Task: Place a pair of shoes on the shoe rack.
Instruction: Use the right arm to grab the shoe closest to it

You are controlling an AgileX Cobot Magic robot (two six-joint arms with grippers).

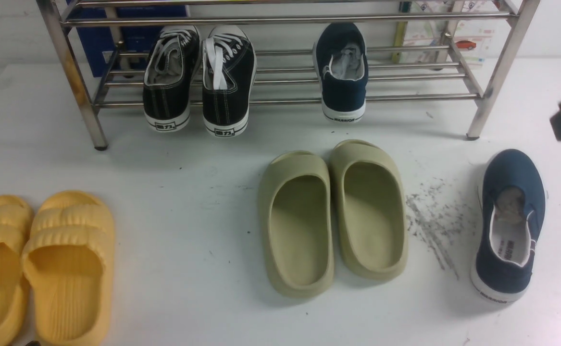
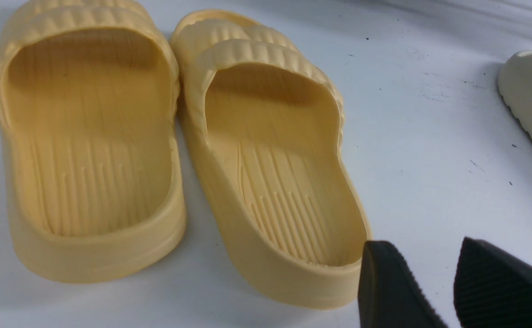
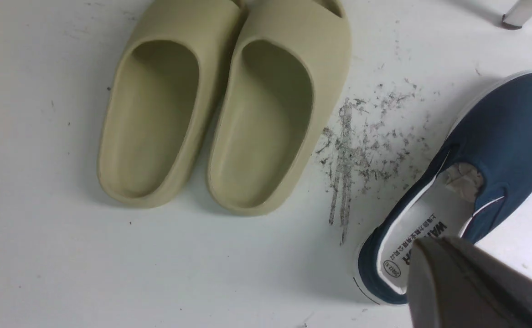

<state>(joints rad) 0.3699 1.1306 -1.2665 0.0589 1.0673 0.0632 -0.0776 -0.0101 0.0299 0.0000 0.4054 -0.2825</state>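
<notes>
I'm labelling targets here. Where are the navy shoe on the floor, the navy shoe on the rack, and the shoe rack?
navy shoe on the floor (image 1: 513, 175), front view, toe canvas.
navy shoe on the rack (image 1: 343, 93), front view, heel canvas.
shoe rack (image 1: 500, 72), front view, right front leg.

Glossy, smooth metal is seen in the silver tube shoe rack (image 1: 280, 20), matt woven cloth with white rubber soles in the two navy-blue canvas slip-on sneakers (image 1: 513, 178), a smooth matt foam in the olive-green slides (image 1: 295, 226), and a ribbed, slightly shiny plastic in the yellow slides (image 1: 68, 259).
</notes>
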